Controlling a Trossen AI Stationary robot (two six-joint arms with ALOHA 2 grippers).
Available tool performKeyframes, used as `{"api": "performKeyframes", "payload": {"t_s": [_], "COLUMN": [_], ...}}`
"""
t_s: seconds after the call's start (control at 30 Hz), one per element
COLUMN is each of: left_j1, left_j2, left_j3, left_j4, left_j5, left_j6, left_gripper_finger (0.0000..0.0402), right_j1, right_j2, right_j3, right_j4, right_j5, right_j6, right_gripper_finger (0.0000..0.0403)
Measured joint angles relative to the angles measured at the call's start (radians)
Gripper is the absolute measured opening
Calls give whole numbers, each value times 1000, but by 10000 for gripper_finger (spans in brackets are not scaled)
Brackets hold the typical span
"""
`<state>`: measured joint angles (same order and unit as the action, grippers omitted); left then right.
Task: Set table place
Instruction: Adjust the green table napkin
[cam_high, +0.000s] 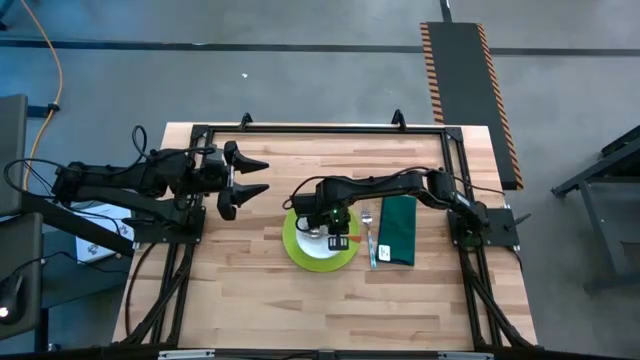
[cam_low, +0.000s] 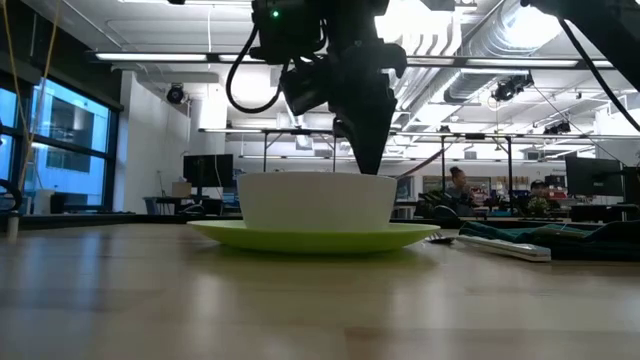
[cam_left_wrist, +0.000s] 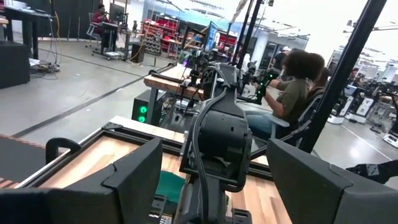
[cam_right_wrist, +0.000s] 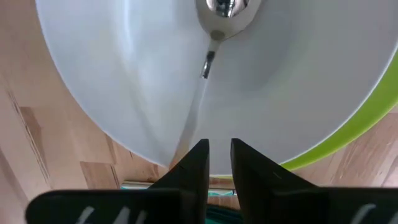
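A white bowl (cam_low: 315, 200) stands on the lime-green plate (cam_low: 320, 238) at the middle of the wooden table (cam_high: 250, 290). My right gripper (cam_high: 335, 232) points down into the bowl (cam_right_wrist: 124, 74), its fingers slightly apart and empty above a silver spoon (cam_right_wrist: 224, 12). The spoon's head lies inside the bowl. A silver fork (cam_high: 368, 232) and the dark green folded napkin (cam_high: 398, 228) lie flat on the table right of the plate. My left gripper (cam_high: 262, 177) hovers open and empty left of the plate, toward the far side. My right gripper is not holding the spoon's handle (cam_right_wrist: 193, 118), which runs from the head back to the fingers (cam_right_wrist: 196, 162). The fingers themselves have nothing between them. They come from above, pointing down into the bowl (cam_low: 368, 165). The spoon slants down, its head inside the bowl.
A black metal frame (cam_high: 320, 128) runs along the table's far edge and down both sides. Bare wood lies near and left of the plate. A person sits in the room beyond the table (cam_left_wrist: 292, 93).
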<state>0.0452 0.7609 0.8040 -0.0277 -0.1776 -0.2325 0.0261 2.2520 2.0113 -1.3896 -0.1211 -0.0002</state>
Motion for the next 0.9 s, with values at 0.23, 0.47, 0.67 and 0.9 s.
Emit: {"api": "performKeyframes", "payload": {"t_s": [0.23,0.47,0.67,0.9], "left_j1": [0,0,0,0], "left_j2": [0,-18,-43,-58], "left_j3": [0,0,1,0], "left_j4": [0,-5,-6,-7], "left_j5": [-12,-15,-49,-110], "left_j6": [2,24,19,19], "left_gripper_finger": [276,276,276,276], "right_j1": [0,2,3,10], "right_j2": [-54,-287,-681,-1134], "right_j3": [0,-173,-654,-1047], "right_j4": [-42,1,193,384], "right_j5": [7,67,68,71], "right_j6": [-14,10,199,460], "right_gripper_finger": [65,67,67,67]}}
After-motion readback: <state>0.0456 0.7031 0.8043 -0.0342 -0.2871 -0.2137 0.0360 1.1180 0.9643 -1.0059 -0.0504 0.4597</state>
